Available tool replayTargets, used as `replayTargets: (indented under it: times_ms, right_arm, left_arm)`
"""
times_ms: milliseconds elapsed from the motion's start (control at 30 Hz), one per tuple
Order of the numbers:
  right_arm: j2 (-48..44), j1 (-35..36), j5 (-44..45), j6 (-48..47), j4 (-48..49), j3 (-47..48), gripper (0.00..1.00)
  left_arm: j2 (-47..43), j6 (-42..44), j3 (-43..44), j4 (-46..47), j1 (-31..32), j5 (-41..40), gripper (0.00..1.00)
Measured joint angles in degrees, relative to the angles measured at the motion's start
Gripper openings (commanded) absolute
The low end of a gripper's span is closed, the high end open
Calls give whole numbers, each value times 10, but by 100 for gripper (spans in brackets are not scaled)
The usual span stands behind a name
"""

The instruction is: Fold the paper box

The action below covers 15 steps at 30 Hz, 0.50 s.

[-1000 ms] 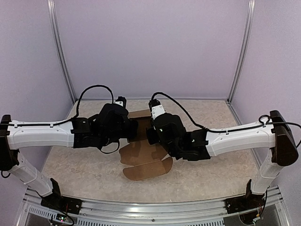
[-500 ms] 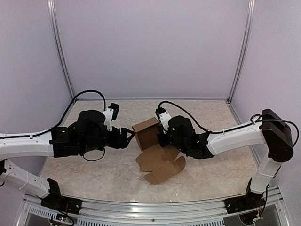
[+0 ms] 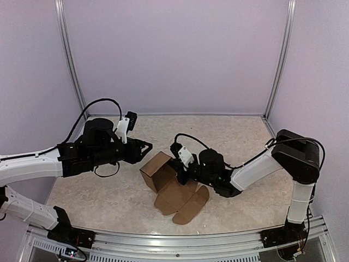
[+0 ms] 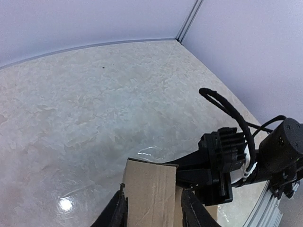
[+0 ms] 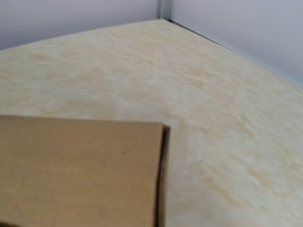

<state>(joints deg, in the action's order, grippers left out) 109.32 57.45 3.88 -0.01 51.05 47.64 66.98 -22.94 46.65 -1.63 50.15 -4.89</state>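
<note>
Bright, even, diffuse light from above; shadows around the box [image 3: 158, 170] are faint and soft. In the left wrist view a small white glare spot lies on the table [image 4: 94, 104] left of the box. The right wrist view is blurred throughout

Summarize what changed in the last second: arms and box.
The right fingers, shut on the paper box, lowered it toward the table and tilted it; the right arm folded in. The left fingers barely moved and now stand open beside its far-left corner. Unchanged: the right grip, and unfolded flaps hanging from the box.
</note>
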Motion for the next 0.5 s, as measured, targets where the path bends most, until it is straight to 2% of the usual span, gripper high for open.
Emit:
replayTargets:
  times_ms: [67,233,500]
  right_arm:
    - [14,0,-13,-3,24,-2,0]
    - [43,-3,-33,-4,85,-17,0]
    - [62,-5,-28,3,133,-36,0]
  left_arm:
    - [24,3,0,18,-3,23,17]
    - [85,0,0,46,-6,64,0]
    - [159,2,2,55,-6,81,0]
